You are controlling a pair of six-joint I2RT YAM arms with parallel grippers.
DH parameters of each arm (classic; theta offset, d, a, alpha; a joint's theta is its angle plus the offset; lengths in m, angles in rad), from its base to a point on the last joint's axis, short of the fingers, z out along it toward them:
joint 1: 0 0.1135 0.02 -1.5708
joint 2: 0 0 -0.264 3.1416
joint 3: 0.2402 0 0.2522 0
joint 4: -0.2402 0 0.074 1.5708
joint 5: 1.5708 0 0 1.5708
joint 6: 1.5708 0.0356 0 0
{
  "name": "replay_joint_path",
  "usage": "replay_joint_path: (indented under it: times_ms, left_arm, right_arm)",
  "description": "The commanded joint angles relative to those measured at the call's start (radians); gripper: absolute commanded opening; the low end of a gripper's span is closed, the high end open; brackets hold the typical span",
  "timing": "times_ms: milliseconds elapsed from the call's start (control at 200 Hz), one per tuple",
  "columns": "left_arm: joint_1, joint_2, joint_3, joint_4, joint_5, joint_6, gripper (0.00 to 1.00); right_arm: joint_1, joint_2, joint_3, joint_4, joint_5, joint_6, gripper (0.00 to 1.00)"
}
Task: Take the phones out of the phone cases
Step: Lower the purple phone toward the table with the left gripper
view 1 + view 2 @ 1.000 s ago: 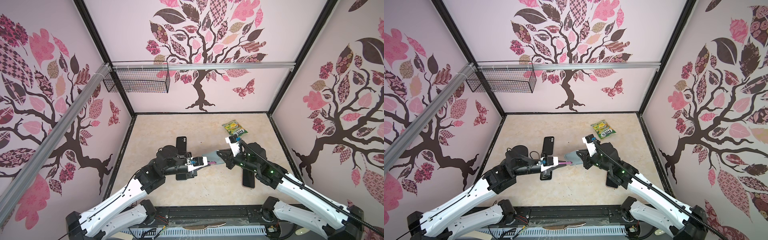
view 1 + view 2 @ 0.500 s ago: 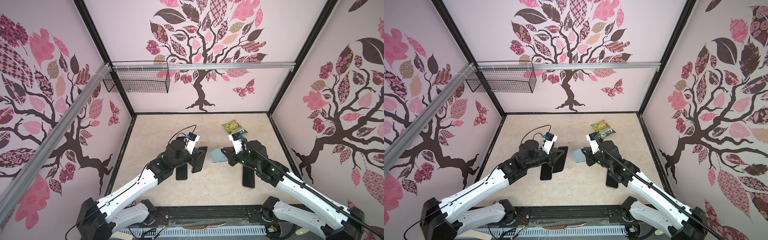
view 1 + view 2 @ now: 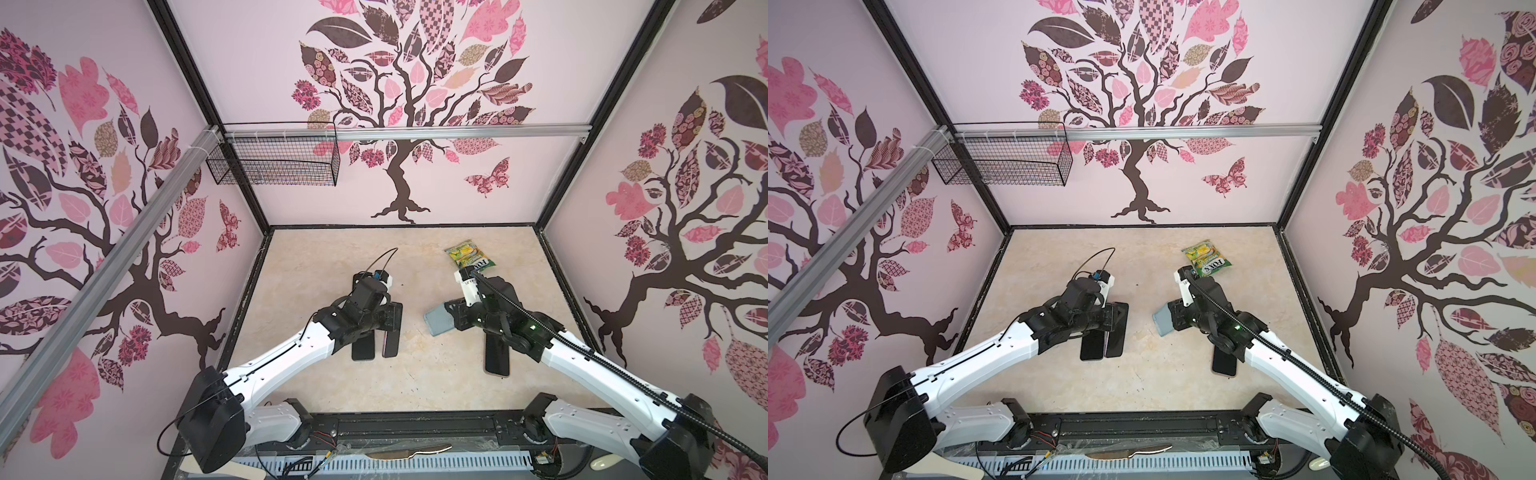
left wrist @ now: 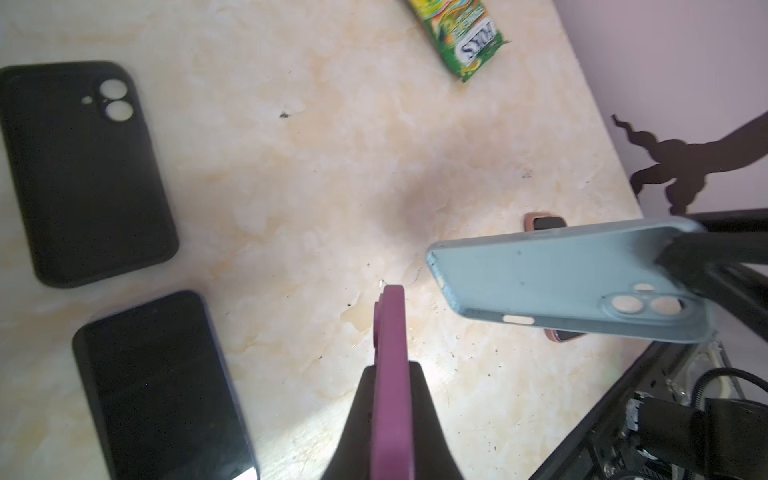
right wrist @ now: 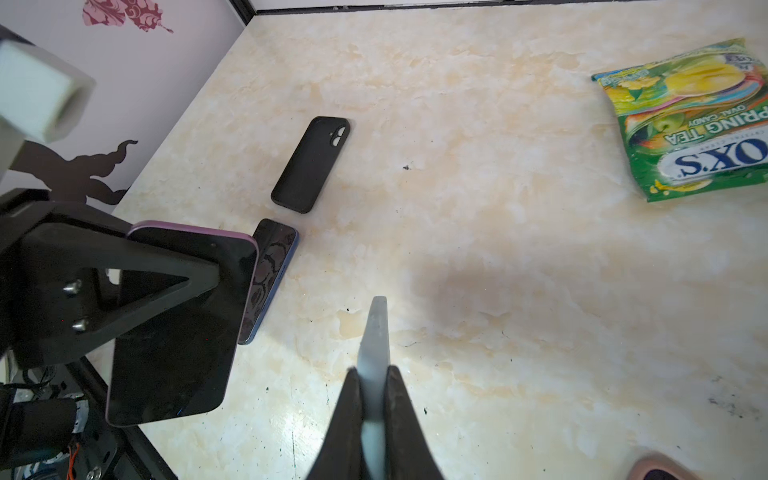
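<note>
The purple phone, free of its case, sits in my left gripper, which is shut on it and holds it edge-on above the table. Both top views show its dark screen left of centre. My right gripper is shut on the empty blue-grey phone case, held in the air right of centre. In the left wrist view the case's inside and camera cut-outs show. A wide gap of bare table separates phone and case.
A black case and a dark phone lie on the table under my left arm. A pink-edged phone lies under my right arm. A green candy bag sits at the back right. A wire basket hangs on the back left.
A second ago both grippers met at the centre with phone and case together. Since then the left gripper has drawn the phone away to the left and the right has kept the case.
</note>
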Motion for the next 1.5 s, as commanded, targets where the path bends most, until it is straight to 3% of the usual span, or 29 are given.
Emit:
replay_joint_path:
  times_ms: [0, 260, 405, 605, 805, 1125, 1495]
  left_arm:
    - [0.005, 0.053, 0.103, -0.125, -0.064, -0.019, 0.00]
    - [0.012, 0.158, 0.218, -0.209, -0.035, -0.044, 0.00]
    - [0.015, 0.157, 0.227, -0.182, -0.013, -0.015, 0.00]
    - [0.015, 0.071, 0.119, -0.043, 0.000, -0.029, 0.00]
    - [0.033, 0.035, 0.065, 0.002, 0.019, -0.059, 0.00]
    - [0.170, 0.065, -0.054, 0.181, 0.309, -0.161, 0.00]
    - [0.182, 0.147, -0.093, 0.261, 0.348, -0.170, 0.00]
  right_arm:
    - [-0.007, -0.009, 0.007, -0.029, 0.073, 0.061, 0.00]
    - [-0.007, 0.012, 0.016, -0.023, 0.083, 0.124, 0.00]
    - [-0.007, -0.047, -0.079, 0.060, 0.096, 0.066, 0.00]
    - [-0.009, -0.154, -0.189, 0.168, 0.101, 0.040, 0.00]
    - [-0.018, -0.141, -0.173, 0.179, 0.071, 0.067, 0.00]
    - [-0.054, -0.055, -0.086, 0.079, -0.006, 0.221, 0.00]
    - [-0.090, -0.011, -0.088, 0.112, -0.138, 0.270, 0.00]
